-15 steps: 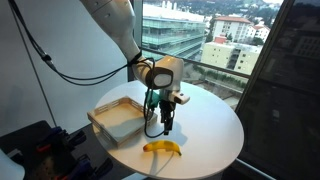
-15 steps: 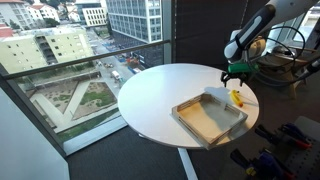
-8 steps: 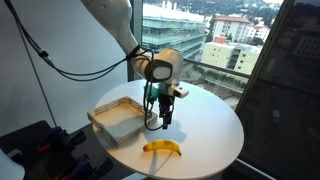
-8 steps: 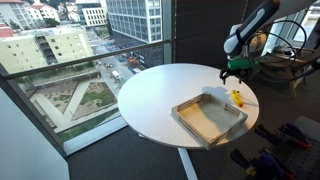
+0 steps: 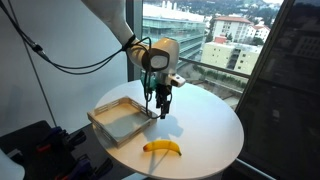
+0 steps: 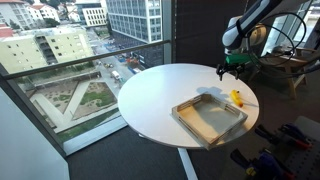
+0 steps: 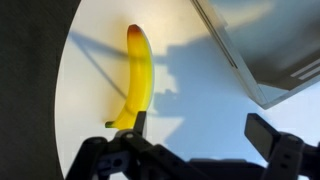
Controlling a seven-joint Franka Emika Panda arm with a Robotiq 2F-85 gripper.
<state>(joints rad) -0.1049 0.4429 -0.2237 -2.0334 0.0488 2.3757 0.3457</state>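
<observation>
A yellow banana (image 5: pixel 162 148) lies on the round white table (image 5: pixel 205 125) near its front edge; it also shows in the other exterior view (image 6: pixel 237 97) and in the wrist view (image 7: pixel 138 78). My gripper (image 5: pixel 161 110) hangs open and empty above the table, between the banana and a shallow wooden tray (image 5: pixel 122 122). In the wrist view the open fingers (image 7: pixel 200 133) frame bare table, with the banana to one side and the tray corner (image 7: pixel 270 50) to the other.
The tray (image 6: pixel 210 119) is empty and sits near the table's edge. Large windows with city buildings stand behind the table. Black cables and equipment (image 5: pixel 35 145) lie beside the table. A black surface with clamps (image 6: pixel 275 65) stands beside it.
My gripper has risen and moved away from the banana, toward the tray side. The banana and tray have not moved.
</observation>
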